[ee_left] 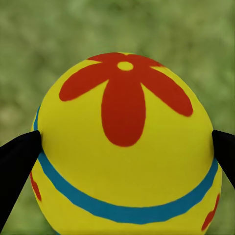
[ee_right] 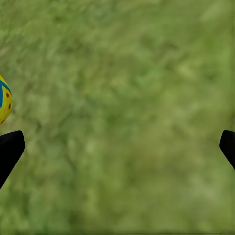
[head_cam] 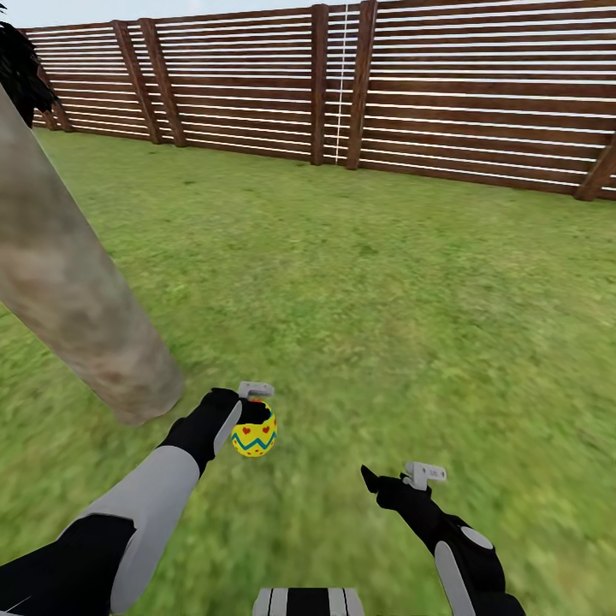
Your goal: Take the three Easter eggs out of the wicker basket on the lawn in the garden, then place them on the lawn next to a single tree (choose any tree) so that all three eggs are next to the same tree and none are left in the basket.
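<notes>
Head view: the left gripper (head_cam: 254, 419) holds one Easter egg (head_cam: 254, 435) above the lawn (head_cam: 368, 282), just beside the foot of the tree (head_cam: 77, 299); a slatted fence (head_cam: 428, 94) bounds the yard. The right gripper (head_cam: 389, 483) hangs over bare grass.

Left wrist view: both fingers (ee_left: 17, 161) press the sides of the egg (ee_left: 125, 147), jaws closed on it, grass blurred beyond. Judgement: lower until the egg meets the turf before releasing, so it does not roll from the trunk.

Right wrist view: fingertips (ee_right: 10, 149) stand wide apart, holding nothing; the egg's edge (ee_right: 4, 105) shows over the grass
</notes>
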Available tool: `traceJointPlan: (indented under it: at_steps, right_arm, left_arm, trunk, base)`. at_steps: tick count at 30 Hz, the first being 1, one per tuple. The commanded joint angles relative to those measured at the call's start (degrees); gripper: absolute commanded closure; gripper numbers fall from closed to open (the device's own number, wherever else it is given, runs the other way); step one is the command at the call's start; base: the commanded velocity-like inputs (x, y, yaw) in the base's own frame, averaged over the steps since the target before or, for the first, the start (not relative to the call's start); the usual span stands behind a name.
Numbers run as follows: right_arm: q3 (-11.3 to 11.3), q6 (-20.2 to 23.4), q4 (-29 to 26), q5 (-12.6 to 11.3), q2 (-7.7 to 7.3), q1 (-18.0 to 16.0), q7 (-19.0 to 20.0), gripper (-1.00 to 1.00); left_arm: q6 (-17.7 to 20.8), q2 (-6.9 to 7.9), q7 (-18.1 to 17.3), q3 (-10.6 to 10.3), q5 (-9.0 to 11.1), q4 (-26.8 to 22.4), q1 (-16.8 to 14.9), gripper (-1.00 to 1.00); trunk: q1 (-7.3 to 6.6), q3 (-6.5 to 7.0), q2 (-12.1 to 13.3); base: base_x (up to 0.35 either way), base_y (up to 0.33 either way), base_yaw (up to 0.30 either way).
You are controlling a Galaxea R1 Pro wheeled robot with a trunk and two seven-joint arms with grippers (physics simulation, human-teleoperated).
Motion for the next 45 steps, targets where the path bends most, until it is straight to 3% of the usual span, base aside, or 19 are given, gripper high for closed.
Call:
traceJointPlan:
  at_steps: [1, 6, 19, 23, 29, 45]
  right_arm:
    - [-0.15, 0.34, -0.06, -0.19, 0.06, -0.02, 0.25, -1.0]
    - [-0.16, 0.34, -0.06, -0.18, 0.06, -0.02, 0.25, -1.0]
    - [-0.16, 0.34, -0.06, -0.18, 0.06, -0.02, 0.25, -1.0]
    - [-0.15, 0.34, -0.06, -0.18, 0.06, -0.02, 0.25, -1.0]
    - [-0.15, 0.34, -0.06, -0.18, 0.06, -0.02, 0.25, -1.0]
    - [-0.16, 0.34, 0.0, -0.18, 0.06, -0.02, 0.25, -1.0]
  left_arm:
    - [0.28, 0.03, 0.02, -0.17, -0.04, -0.08, -0.01, 1.0]
    - [0.06, 0.03, 0.02, -0.17, -0.04, -0.08, -0.01, 1.0]
    - [-2.71, 0.03, 0.02, -0.17, -0.04, -0.19, -0.01, 1.0]
    - [-2.79, 0.1, 0.16, -0.17, -0.04, -1.79, 0.21, 1.0]
    - [-2.74, 0.11, -0.03, -0.17, 0.01, -6.21, 2.13, 1.0]
    - [-2.79, 0.11, -0.01, -0.17, 0.02, -8.57, 3.09, 1.0]
  trunk:
    - [0.01, -0.27, -0.03]
    - [0.14, -1.37, -0.1]
    - [0.17, -1.59, -0.11]
    - [0.27, -2.48, -0.16]
    - [0.27, -2.48, -0.16]
    - [0.68, -6.03, -0.38]
  base:
    - [0.0, 0.0, 0.0]
    - [0.0, 0.0, 0.0]
    - [0.0, 0.0, 0.0]
    - [0.0, 0.0, 0.0]
    - [0.0, 0.0, 0.0]
    - [0.0, 0.0, 0.0]
